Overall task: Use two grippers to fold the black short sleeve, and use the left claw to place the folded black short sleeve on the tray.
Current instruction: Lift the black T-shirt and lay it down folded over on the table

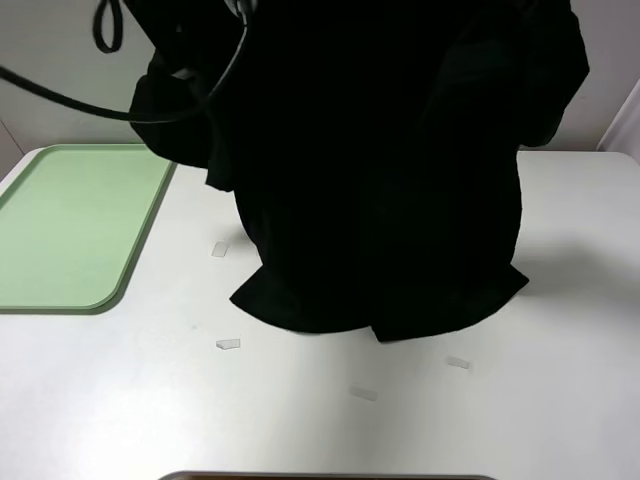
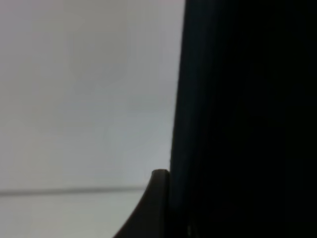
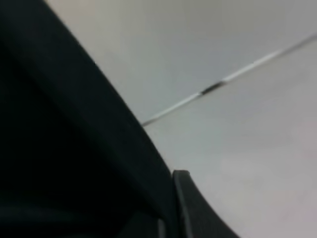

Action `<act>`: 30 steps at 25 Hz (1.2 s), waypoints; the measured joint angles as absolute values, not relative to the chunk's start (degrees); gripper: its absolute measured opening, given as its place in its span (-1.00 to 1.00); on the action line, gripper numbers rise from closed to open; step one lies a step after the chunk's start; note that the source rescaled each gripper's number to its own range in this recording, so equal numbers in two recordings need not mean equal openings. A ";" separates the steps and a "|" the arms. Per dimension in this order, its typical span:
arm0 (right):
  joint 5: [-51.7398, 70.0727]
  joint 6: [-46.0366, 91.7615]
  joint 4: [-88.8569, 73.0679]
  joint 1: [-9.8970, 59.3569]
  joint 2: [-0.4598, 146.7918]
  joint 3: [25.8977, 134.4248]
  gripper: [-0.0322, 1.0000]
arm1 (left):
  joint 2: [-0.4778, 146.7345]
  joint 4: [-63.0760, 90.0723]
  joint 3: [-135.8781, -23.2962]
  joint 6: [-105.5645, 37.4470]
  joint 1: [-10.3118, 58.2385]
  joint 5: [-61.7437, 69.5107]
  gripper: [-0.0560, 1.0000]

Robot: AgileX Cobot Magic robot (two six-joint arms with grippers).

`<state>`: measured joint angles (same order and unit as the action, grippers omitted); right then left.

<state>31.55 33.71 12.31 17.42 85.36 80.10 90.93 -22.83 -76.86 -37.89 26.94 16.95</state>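
Claws both clamped on cloth: left gripper (image 2: 172,191) pinching the black short sleeve (image 1: 380,200), right gripper (image 3: 169,198) clenched on it too. Shirt's hoisted high, hanging like a wide curtain just beside the tray (image 1: 70,230), on its right-arm side, not over it. Lower hem reaches down to the table (image 1: 560,400); contact is hard to call.

The short sleeve (image 1: 380,200) hangs over the table's (image 1: 560,410) middle; the tray (image 1: 70,230) lies on the table to its left.
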 joint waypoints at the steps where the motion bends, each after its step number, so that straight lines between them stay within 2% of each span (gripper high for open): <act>1: 29.38 33.77 12.45 16.32 86.67 80.03 -0.94 | 92.54 -23.23 -77.60 -37.83 26.59 15.34 -0.89; 6: 21.88 33.89 13.14 12.99 91.74 79.98 -0.94 | 99.45 -23.80 -81.66 -37.58 25.80 11.33 -0.89; 11: 21.44 33.89 12.23 11.40 95.93 79.98 -0.94 | 103.03 -20.71 -82.64 -35.82 25.69 11.39 -0.89; 23: 35.15 32.77 6.74 9.49 100.46 80.03 -0.94 | 105.63 -2.85 -81.14 -34.69 25.69 19.70 -0.89; 30: 45.76 31.10 3.35 9.32 100.63 80.03 -0.94 | 105.63 0.73 -76.00 -34.69 25.69 20.48 -0.89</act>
<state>45.76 31.10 3.35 9.32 100.63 80.03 105.63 0.73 -76.00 -34.69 25.69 20.48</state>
